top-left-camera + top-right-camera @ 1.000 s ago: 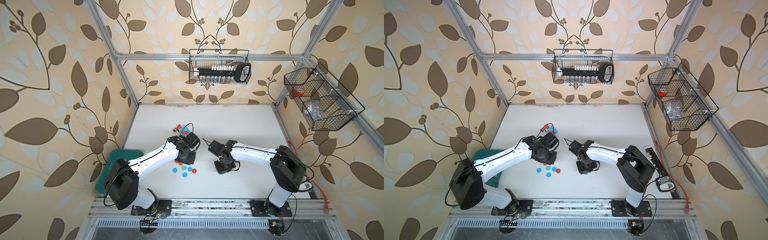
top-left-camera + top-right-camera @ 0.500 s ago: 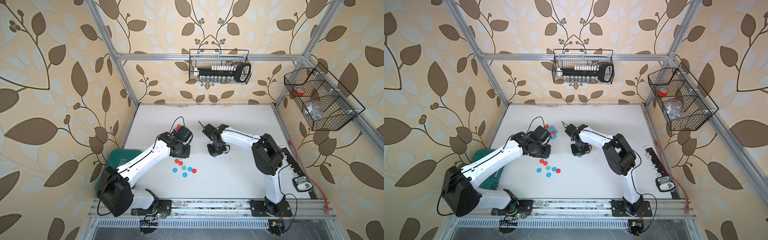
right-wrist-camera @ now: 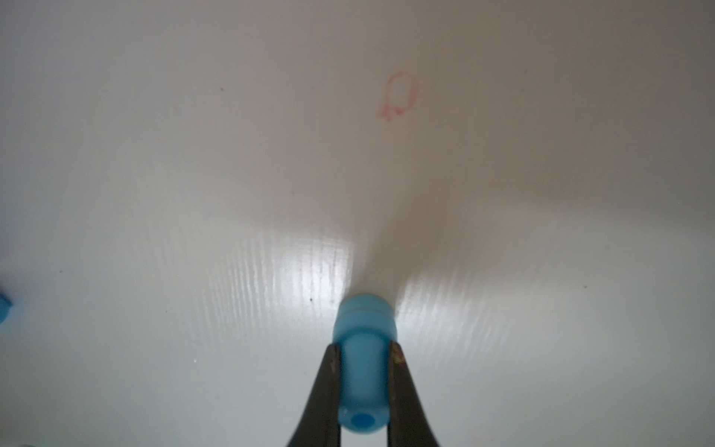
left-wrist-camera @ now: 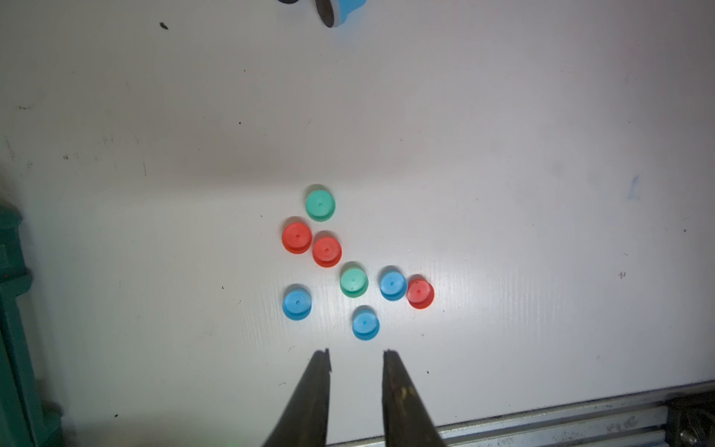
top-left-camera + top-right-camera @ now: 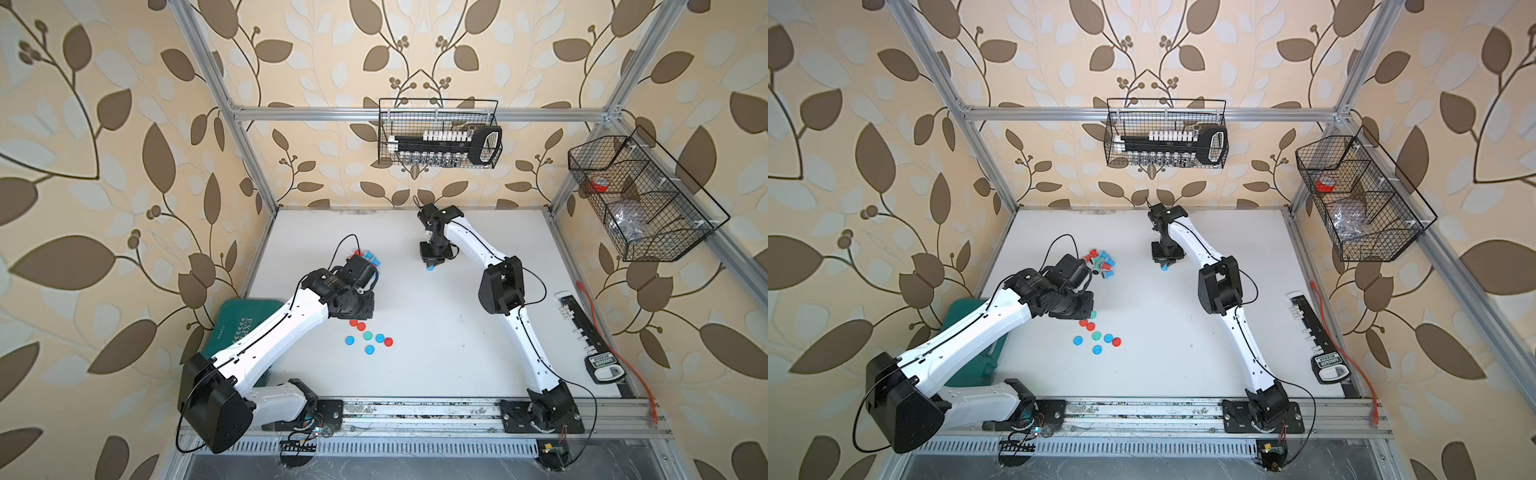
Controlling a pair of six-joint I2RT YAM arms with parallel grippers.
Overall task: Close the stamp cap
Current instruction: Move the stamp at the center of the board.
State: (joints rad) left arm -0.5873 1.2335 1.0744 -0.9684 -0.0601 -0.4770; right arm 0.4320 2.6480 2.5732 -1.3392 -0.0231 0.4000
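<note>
- right gripper (image 3: 363, 345) clamped on blue stamp (image 3: 363, 321); I can't tell if it's capped.
- left gripper (image 4: 356, 351) narrow, empty; loose caps (image 4: 327, 250) ahead of fingertips (image 4: 321, 371), none picked up.

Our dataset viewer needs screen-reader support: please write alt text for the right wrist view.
The right hand grips a blue stamp between its two dark fingers, over a glossy white table. A faint red mark shows on the table beyond it.
</note>
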